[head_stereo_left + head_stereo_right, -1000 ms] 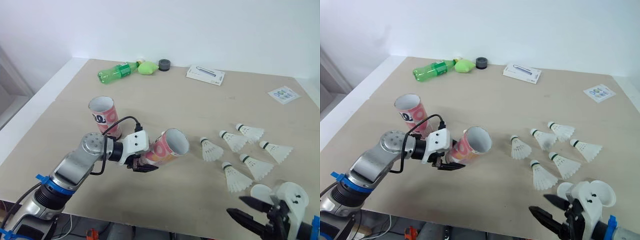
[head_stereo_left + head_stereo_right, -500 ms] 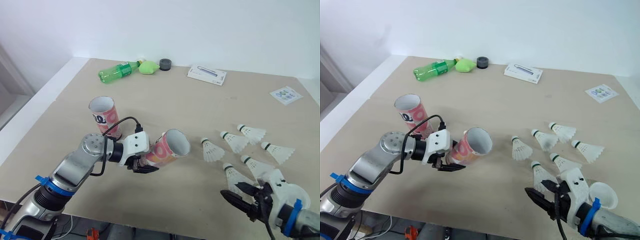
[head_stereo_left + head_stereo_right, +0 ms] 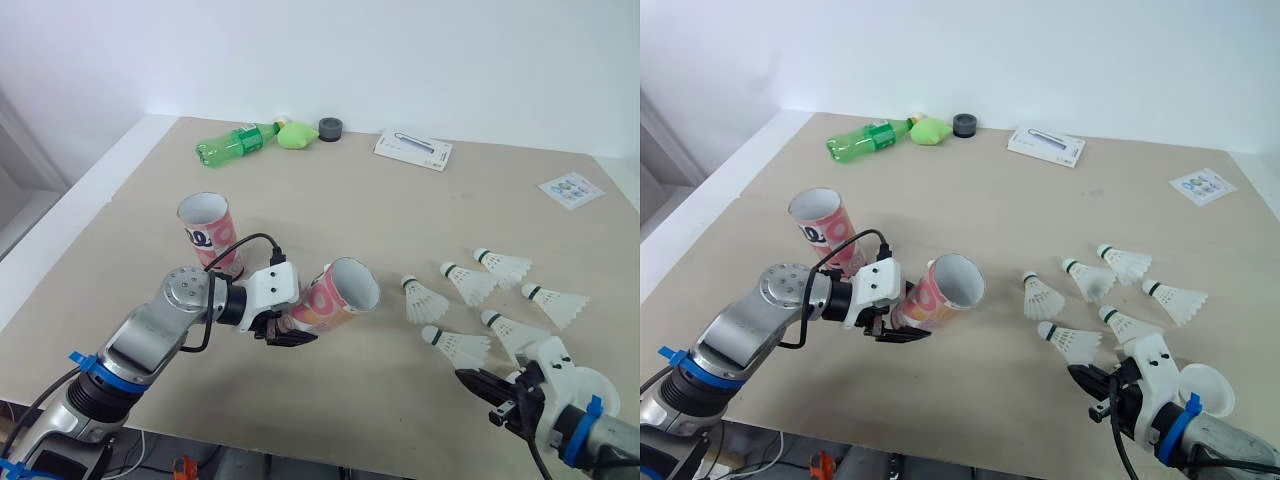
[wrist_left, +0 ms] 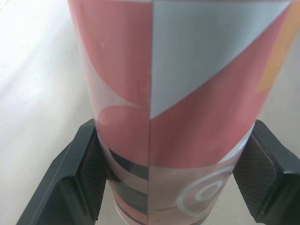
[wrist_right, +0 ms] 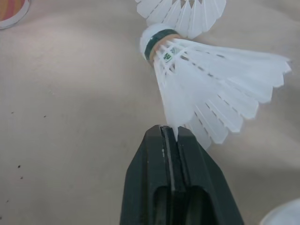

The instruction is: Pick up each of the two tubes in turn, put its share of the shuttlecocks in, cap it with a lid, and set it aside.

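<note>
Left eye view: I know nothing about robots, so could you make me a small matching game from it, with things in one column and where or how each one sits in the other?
Things:
1. nearer tube
2. farther tube
3. green bottle
4. nearest shuttlecock

States:
A. lying on its side near the far edge of the table
B. pinched by its feathers in the right gripper
C. standing upright, open end up
D. tilted, clamped in the left gripper

Pairs: 1-D, 2-C, 3-A, 4-B

Tube [image 3: 335, 297] pink w/ grey, orange shapes — shuttlecock [image 5: 211, 89] white, green band; bottle [image 3: 232, 143] green.
</note>
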Controlling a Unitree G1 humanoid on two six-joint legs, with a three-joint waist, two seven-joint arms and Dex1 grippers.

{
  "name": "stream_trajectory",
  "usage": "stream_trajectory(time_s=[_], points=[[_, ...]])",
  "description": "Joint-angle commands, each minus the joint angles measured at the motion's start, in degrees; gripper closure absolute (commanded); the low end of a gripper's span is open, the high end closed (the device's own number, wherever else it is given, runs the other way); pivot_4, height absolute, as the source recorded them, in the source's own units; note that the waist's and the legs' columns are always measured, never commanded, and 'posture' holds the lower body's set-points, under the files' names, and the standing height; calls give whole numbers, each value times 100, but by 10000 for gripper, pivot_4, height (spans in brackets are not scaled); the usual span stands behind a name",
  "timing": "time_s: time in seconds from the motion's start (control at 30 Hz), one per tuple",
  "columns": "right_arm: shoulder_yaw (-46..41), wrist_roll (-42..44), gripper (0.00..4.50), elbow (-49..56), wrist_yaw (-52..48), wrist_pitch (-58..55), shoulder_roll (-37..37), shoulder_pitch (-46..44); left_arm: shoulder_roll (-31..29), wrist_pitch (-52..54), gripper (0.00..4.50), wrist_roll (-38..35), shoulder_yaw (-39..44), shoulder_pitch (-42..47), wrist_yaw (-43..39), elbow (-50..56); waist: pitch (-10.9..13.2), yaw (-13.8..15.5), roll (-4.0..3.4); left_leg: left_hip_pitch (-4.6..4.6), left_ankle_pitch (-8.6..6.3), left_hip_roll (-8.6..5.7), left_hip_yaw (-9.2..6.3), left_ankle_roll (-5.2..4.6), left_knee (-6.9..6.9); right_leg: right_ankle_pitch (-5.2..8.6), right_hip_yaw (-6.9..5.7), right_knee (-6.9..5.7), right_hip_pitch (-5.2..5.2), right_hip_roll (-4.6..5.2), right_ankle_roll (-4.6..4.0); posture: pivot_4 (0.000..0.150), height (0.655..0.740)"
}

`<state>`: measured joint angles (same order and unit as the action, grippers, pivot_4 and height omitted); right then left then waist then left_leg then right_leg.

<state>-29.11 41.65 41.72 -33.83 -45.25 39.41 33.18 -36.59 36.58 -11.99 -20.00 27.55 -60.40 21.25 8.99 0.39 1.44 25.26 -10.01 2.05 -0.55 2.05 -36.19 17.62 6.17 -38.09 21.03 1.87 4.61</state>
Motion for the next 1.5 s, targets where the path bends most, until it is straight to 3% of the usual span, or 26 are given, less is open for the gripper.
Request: stream_trajectory(time_s=[0.03, 0.27, 0.57, 0.77, 0.93, 1.13, 1.5], points=[[-359, 118, 44463, 259, -347, 120, 86, 328, -8, 50, 11909, -40, -130, 12, -42, 57, 0, 2, 0, 0, 0, 1, -1, 0, 0, 0, -2, 0, -1, 0, 0, 1500, 7294], [-1392, 869, 44463, 624, -1276, 243, 504, 506, -30, -128, 11909, 68, -286, 109, -173, -117, 1, -4, -1, -2, 0, 0, 2, 0, -1, 2, 0, 1, -3, 2, 1, 1500, 7294], [-1758, 1666, 44463, 744, -1862, 117, 2388, -1097, 199, -341, 11909, 248, -502, 366, -197, -524, 3, 22, 5, -8, 17, -11, -1, -24, -15, -15, -1, 2, -9, 8, 10, 1500, 7294], [-859, 1173, 44463, -1, -2351, 715, 3551, -2676, 239, -426, 11909, 338, -528, 450, -276, -703, 6, 12, 7, -3, 24, -41, 4, -35, -15, -16, -2, 9, -18, 45, 26, 1500, 7294], [407, 818, 44463, -427, -2577, 1161, 3997, -4016, 233, -491, 11909, 376, -514, 419, -298, -765, 7, 14, 9, -6, 26, -37, 8, -38, -12, -17, -14, 12, -4, 62, 21, 1500, 7294], [1572, 50, 44463, -711, -2878, 1497, 3984, -4866, 251, -532, 11909, 417, -492, 420, -274, -813, 6, 11, 6, 3, 26, -41, 11, -38, -10, -29, -17, 12, 2, 75, -3, 1500, 7294], [2539, -767, 44463, -861, -3128, 1566, 3708, -5784, 337, -501, 11909, 451, -493, 452, -231, -887, 5, 9, 4, -4, 26, -40, 15, -39, -11, -35, -28, 11, 5, 75, -8, 1500, 7294]])
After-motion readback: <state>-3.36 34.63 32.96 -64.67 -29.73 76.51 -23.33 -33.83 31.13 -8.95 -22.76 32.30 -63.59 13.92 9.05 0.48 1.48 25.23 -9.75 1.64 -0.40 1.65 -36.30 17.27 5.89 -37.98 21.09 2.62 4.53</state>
